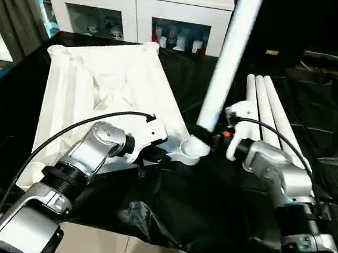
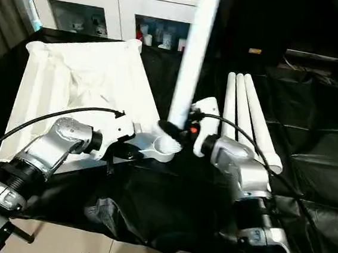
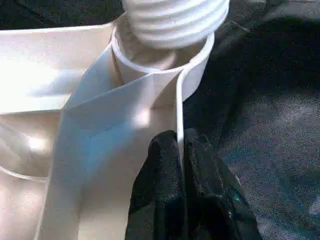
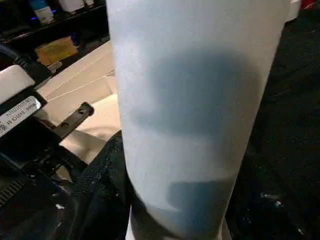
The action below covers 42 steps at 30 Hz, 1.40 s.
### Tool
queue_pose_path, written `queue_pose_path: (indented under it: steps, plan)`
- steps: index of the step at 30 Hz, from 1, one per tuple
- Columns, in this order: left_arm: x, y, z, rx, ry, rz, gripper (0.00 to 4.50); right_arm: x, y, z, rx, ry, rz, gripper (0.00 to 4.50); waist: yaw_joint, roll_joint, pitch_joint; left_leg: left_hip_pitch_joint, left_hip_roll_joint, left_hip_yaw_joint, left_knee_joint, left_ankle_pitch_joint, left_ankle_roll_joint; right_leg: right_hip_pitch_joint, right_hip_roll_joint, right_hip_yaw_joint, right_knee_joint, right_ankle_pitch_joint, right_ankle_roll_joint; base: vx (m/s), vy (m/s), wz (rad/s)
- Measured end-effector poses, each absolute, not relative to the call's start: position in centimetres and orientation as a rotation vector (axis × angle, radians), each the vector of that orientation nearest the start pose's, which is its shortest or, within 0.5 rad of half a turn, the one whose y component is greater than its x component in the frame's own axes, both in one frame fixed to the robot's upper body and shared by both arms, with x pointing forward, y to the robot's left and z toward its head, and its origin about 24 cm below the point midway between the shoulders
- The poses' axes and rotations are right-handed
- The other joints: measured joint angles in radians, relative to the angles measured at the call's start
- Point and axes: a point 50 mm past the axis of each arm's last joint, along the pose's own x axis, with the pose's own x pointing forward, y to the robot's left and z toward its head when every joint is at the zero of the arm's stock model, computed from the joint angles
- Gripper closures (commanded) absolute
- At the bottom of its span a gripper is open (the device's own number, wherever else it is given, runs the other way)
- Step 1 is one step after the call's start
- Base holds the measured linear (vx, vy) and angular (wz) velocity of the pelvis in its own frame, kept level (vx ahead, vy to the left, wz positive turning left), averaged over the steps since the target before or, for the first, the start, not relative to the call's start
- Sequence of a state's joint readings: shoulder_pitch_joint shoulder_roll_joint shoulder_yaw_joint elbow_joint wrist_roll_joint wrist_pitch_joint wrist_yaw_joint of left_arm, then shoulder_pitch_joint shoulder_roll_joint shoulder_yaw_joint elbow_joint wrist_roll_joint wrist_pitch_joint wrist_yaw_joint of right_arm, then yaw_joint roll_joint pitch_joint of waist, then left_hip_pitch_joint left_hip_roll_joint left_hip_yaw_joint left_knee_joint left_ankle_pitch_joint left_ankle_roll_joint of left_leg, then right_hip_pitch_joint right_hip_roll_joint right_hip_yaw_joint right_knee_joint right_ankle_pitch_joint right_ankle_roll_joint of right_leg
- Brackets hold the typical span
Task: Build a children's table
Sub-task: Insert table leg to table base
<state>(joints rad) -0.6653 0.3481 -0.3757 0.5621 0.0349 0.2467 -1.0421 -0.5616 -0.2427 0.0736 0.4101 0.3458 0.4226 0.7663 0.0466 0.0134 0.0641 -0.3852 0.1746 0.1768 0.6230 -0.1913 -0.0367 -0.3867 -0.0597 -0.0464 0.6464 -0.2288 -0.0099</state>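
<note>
Left of near corner socket point(image 1: 186, 151): upturned white ribbed plastic tabletop point(image 1: 100, 90) on black cloth; left gripper point(image 3: 181, 150) pinched on rim wall beside socket, bracing. Over socket: white tapered tube leg point(image 1: 226, 63), threaded end at mouth, clamped by right gripper point(image 1: 207, 136). Judgement: keep leg plumb, twist gently, avoid cross-threading. Right of socket: three spare white legs point(image 1: 269, 109)

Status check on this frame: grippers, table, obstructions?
Left gripper shut on tabletop rim. Right gripper shut on leg, threaded end at corner socket. Three legs aside.

a home room: white glass-door cabinet point(image 1: 138, 10) displaying small figurines point(image 1: 180, 41)
</note>
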Motion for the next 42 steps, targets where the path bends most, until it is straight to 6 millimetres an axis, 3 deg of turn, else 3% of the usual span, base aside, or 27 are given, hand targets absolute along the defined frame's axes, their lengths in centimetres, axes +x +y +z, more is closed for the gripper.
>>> queue_pose_path:
  steps: [16,27,32,42]
  plan:
    - [32.8,12.0,6.2,0.507,0.498,-1.249,4.50,34.3,-10.9,7.7,0.089,0.330,0.974,2.56,0.006,-0.018,-0.001,0.000,0.000,0.001,0.000,0.000,0.000,0.000,0.000,0.000,0.000,0.000,0.000,0.000,0.000,0.00]
    - [32.7,12.1,6.2,0.515,0.500,-1.262,4.50,34.5,-11.0,7.6,0.105,0.355,1.012,2.56,0.008,-0.018,-0.001,0.000,0.000,0.001,0.000,0.000,0.000,0.000,0.000,0.000,0.000,0.000,0.000,0.000,0.000,0.00]
    - [32.8,12.0,6.2,0.518,0.497,-1.268,4.50,34.3,-11.5,7.0,0.190,0.338,0.973,2.56,0.009,-0.016,-0.001,0.000,0.000,0.001,-0.001,-0.001,-0.002,0.000,0.000,0.000,0.000,0.000,0.000,0.000,0.000,0.00]
    - [33.0,11.8,6.0,0.512,0.507,-1.271,4.50,33.4,-12.1,5.3,0.330,0.252,0.873,2.57,0.013,-0.004,-0.005,0.002,0.000,0.000,0.000,-0.003,-0.005,0.002,0.000,0.000,-0.001,0.001,-0.002,0.000,0.000,0.00]
